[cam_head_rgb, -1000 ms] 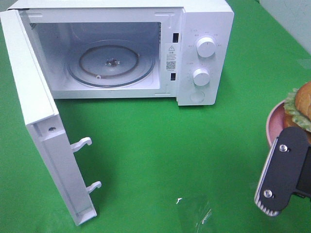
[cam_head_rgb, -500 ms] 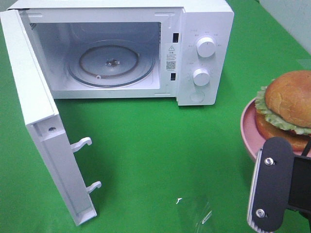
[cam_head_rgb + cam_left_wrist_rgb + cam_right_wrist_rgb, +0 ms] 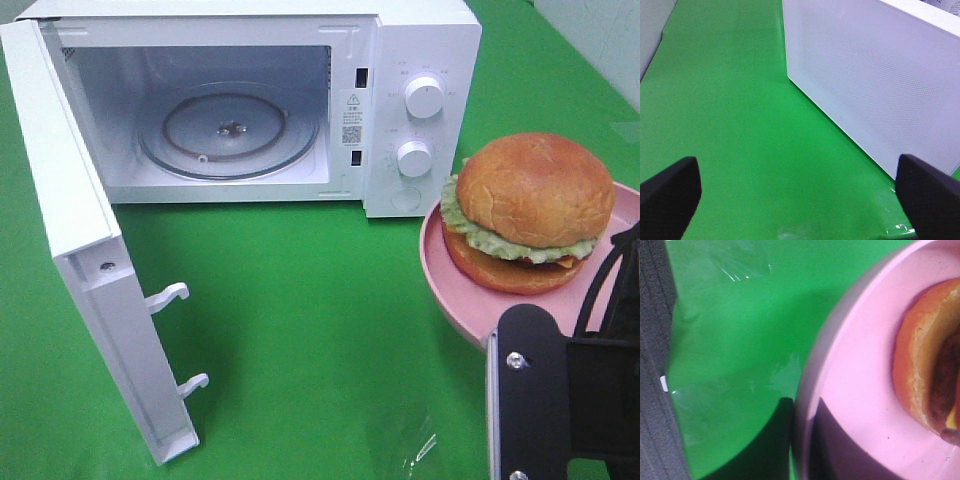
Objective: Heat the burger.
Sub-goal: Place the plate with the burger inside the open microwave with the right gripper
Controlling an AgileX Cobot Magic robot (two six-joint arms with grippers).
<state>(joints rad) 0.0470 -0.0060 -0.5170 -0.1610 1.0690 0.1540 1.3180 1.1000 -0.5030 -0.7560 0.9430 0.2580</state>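
The right claw (image 3: pixel 535 335), clamped on the pink plate (image 3: pixel 450 270) at its near rim, carries the burger (image 3: pixel 530 205); the open microwave (image 3: pixel 230 130) lies left and farther back; the left claw (image 3: pixel 800 195) gapes

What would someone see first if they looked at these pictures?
Most likely the big burger with its shiny brown bun and frilly lettuce, sitting on a pink plate at the right, over the bright green table cover. Next is the white microwave at the back, its door swung wide open to the left and its glass turntable bare.
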